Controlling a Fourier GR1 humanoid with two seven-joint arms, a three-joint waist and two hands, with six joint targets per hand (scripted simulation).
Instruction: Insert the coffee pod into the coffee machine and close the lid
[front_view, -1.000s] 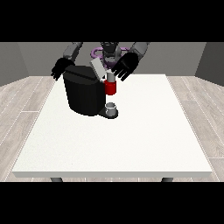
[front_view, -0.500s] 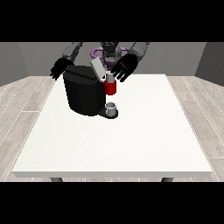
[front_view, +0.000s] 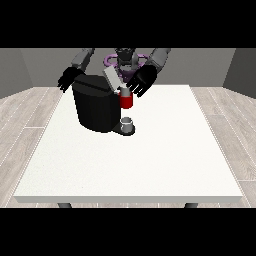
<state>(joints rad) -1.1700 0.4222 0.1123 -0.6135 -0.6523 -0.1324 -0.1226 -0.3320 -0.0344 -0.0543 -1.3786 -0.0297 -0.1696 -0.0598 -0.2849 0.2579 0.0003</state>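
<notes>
Legible text, labels, brands, numbers, signs: none found.

- Coffee machine (front_view: 95, 107), black body beside the hand at the view's left: plain surface, no lettering or logo to be read.
- Raised lid (front_view: 112, 79), grey, just beside the hand at the view's right: no marking.
- Red part of the machine's head (front_view: 126, 101), just below that same hand: plain red, no print visible.
- Small grey cup (front_view: 128, 123), lower down under that hand: no marking.
- White table (front_view: 150, 160): bare of any writing or sign.
</notes>
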